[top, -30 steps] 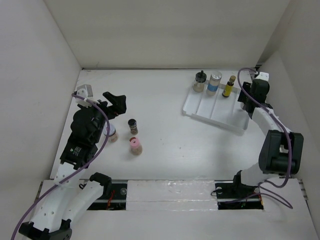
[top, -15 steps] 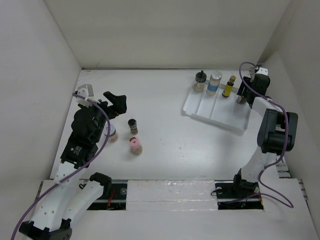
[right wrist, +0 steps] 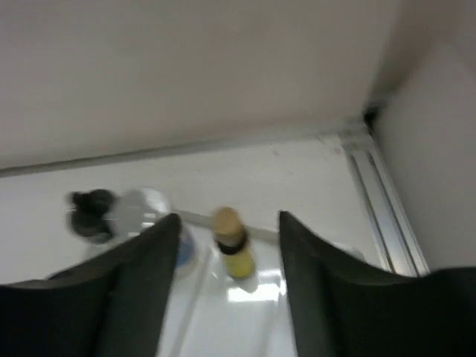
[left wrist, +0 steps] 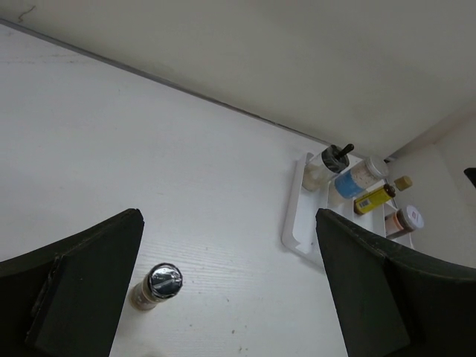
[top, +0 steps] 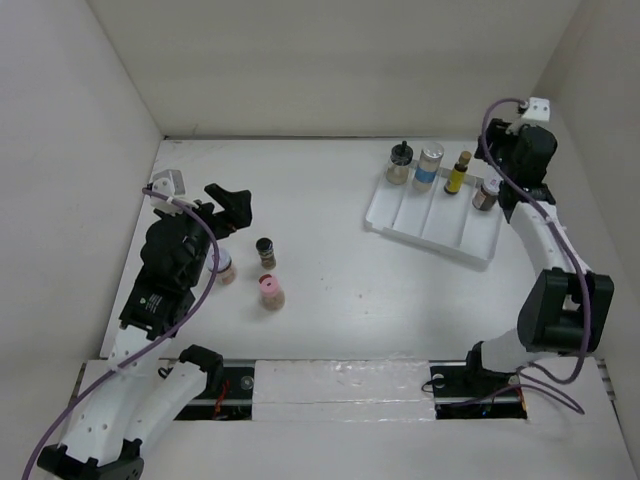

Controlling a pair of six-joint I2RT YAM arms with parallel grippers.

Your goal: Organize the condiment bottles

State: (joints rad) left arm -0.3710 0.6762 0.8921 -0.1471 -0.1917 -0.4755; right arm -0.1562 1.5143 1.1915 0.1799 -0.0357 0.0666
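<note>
The white divided tray (top: 432, 228) at the right holds the black-capped pale bottle (top: 400, 163), the silver-lidded blue-labelled jar (top: 430, 166), the slim yellow bottle (top: 458, 173) and a red-marked-lid jar (top: 486, 194). My right gripper (top: 508, 180) hovers open and empty above that end; its wrist view shows the yellow bottle (right wrist: 232, 242) between the fingers (right wrist: 141, 282). On the table at the left stand the small dark bottle (top: 266, 252), the pink-lidded jar (top: 271, 292) and another jar (top: 223, 268) partly under my left arm. My left gripper (top: 232, 205) is open and empty, with the dark bottle (left wrist: 158, 285) below it.
White walls enclose the table on the left, back and right. The right wall stands close behind the tray's right end. The tray (left wrist: 297, 217) with its bottles shows far off in the left wrist view. Purple cables loop along both arms.
My right gripper has let go of the red-marked-lid jar in the tray's right end and lifted up and away from it. The left arm has not moved.
</note>
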